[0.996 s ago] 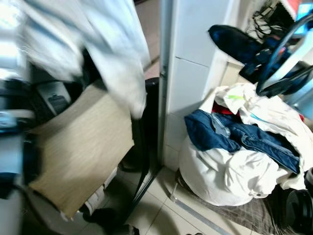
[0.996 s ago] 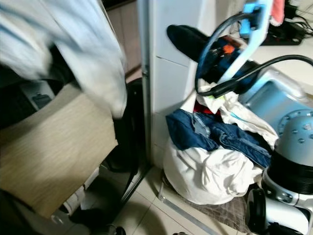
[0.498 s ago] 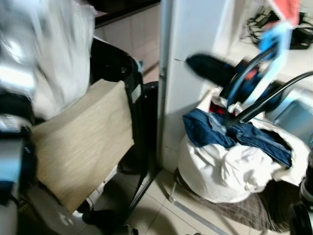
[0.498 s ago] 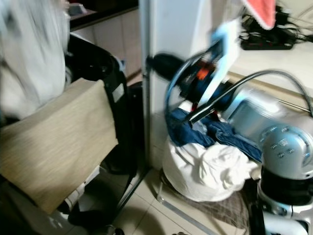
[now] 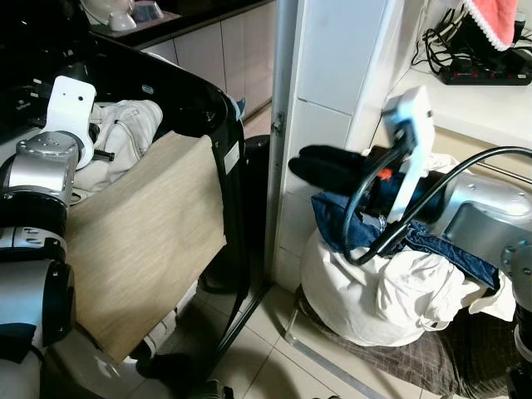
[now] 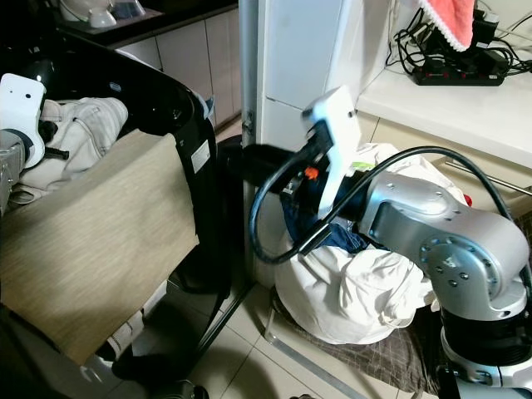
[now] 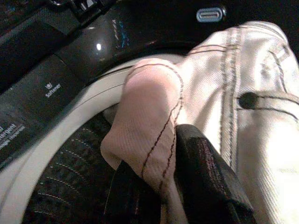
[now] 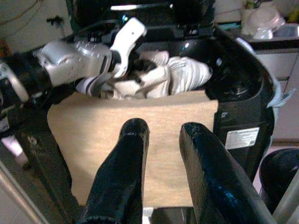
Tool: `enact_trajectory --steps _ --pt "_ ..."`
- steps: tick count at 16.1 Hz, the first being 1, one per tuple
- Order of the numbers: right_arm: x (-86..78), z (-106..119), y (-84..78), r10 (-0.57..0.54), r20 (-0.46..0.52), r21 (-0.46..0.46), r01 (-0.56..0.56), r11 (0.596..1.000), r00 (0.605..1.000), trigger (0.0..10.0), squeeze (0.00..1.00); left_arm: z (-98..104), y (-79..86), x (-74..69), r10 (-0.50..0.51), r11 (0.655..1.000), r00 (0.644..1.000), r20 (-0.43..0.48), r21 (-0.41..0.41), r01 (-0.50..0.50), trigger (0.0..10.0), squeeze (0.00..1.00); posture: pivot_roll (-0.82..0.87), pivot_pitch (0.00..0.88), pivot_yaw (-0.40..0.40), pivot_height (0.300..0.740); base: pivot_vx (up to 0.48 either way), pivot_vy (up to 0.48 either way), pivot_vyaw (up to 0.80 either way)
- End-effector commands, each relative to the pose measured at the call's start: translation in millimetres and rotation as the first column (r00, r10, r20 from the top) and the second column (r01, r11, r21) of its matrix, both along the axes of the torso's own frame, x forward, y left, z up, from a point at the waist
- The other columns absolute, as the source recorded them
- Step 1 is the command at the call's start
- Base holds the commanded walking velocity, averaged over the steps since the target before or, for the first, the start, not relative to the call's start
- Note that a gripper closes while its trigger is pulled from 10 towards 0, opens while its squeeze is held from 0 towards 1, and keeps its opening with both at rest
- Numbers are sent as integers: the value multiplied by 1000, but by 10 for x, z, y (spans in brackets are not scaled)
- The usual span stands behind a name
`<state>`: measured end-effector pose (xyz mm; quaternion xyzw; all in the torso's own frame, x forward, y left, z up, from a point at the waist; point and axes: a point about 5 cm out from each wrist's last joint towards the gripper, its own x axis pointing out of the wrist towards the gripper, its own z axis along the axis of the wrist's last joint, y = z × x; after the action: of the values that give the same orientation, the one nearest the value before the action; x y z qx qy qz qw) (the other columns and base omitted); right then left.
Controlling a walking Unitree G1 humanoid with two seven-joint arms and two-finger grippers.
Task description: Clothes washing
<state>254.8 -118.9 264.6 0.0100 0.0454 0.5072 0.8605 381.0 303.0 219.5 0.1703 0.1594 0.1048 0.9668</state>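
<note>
Two grippers on my feed: left gripper (image 7: 161, 196) clamped on white jeans (image 7: 243, 93) over the washer drum (image 7: 60, 168); right gripper (image 8: 161, 135) w/ fingers slightly apart, holding nothing, above the laundry pile (image 5: 399, 291).

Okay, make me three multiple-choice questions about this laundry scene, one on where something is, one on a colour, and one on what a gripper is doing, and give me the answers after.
1. Where is the cream-white garment?
A. On the floor tiles
B. At the mouth of the black washing machine
C. On the counter by the power strip

2. What colour is the denim piece on top of the white laundry bundle?
A. Blue
B. Green
C. Yellow

3. What is the left gripper doing?
A. Hanging open and idle
B. Pinching the cream-white garment
C. Holding a bottle

Answers: 1 B, the garment lies over the machine's drum opening. 2 A, the jeans fabric is dark blue. 3 B, the left wrist view shows its fingers closed on a stitched fold, while the right gripper is open and holds nothing.
</note>
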Motion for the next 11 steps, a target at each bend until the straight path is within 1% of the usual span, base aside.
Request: enact_trajectory --steps 1,3,6,7,8,9,10,11 --pt "-45 19 14 22 28 -17 -21 1000 999 10000 0 113 3 13 0 1000 1000 28 -23 0 10000 1000 -111 0 22 740 0 0 0" --pt "-54 2 9 28 26 -26 -27 999 999 10000 0 113 -16 13 -20 999 1000 12 -39 20 10000 1000 -113 0 24 740 0 0 0" --pt "-25 -40 -29 -7 21 -36 7 999 1000 10000 0 125 -18 17 -12 999 999 34 -43 14 10000 1000 -113 0 24 740 0 0 0" --pt "-8 -50 -49 -26 20 -38 26 999 999 10000 0 173 17 12 13 1000 997 70 -22 -11 10000 1000 -113 0 24 740 0 0 0" --pt "34 -50 -82 -68 21 -34 68 997 997 10000 0 275 74 4 49 998 990 130 29 -54 10000 1000 -119 0 30 740 0 0 0" --pt "125 -50 -143 -148 9 -20 148 989 989 10000 0 440 160 -20 105 985 967 234 109 -133 10000 1000 -117 0 29 740 0 0 0" --pt "190 -55 -188 -203 2 -17 203 979 979 10000 0 602 248 -65 150 953 930 335 203 -226 10000 1000 -117 0 29 740 0 0 0" --pt "220 -64 -209 -227 -3 -18 227 974 974 10000 0 671 277 -85 159 940 913 376 226 -256 10000 1000 -117 0 29 740 0 0 0"
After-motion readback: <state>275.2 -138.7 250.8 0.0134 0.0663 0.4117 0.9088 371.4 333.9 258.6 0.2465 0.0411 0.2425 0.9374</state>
